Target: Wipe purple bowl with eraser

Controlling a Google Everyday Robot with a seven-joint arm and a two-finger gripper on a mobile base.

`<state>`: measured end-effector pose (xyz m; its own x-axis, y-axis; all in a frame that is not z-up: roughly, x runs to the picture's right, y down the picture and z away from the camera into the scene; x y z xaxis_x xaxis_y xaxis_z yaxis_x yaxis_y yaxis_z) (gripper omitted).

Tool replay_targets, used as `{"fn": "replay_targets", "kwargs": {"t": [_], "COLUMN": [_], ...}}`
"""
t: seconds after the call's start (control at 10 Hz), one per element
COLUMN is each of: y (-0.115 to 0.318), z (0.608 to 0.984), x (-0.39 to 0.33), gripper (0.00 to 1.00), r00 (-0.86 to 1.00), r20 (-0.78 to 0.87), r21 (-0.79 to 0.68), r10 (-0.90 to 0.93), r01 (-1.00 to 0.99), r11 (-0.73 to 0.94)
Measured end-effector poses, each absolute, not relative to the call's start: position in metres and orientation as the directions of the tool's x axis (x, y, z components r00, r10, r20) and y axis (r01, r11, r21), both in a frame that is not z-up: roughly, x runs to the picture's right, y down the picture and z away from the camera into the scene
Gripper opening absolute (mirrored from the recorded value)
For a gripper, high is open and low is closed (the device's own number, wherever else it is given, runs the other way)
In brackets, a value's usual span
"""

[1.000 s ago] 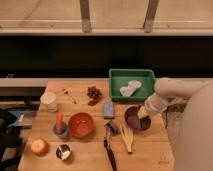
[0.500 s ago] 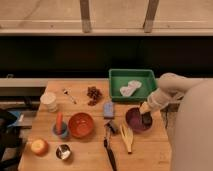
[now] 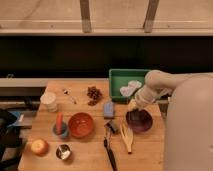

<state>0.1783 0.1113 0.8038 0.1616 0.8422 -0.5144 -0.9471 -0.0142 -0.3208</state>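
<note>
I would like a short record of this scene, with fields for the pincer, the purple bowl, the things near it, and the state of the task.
pincer: at the upper left rim of the purple bowl, arm reaching in from the right
purple bowl: on the wooden table, right side
eraser: not visible as a separate thing
behind bowl: green tray holding a white cloth
left of bowl: light blue block, orange bowl
task state: pincer at the bowl; wiping contact cannot be confirmed

A matt wooden counter (image 3: 150, 145) is seen under a glossy purple bowl (image 3: 139, 120), over which the smooth white arm's hand (image 3: 132, 106) is held, beside a shiny metal cup (image 3: 63, 151) and green plastic tray (image 3: 116, 80).
</note>
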Motion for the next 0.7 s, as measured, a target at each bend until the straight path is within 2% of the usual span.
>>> {"fn": "replay_targets", "kwargs": {"t": [0.2,0.7], "y": [0.117,0.138], "z": [0.795,0.774], "x": [0.182,0.256], "gripper": [0.0,0.0], "r00": [0.145,0.061], "r20": [-0.517,-0.519], "r21": [-0.296,-0.197], "r10": [0.843,0.853], "r01": [-0.955,-0.979], "r11": [-0.018,-0.049]}}
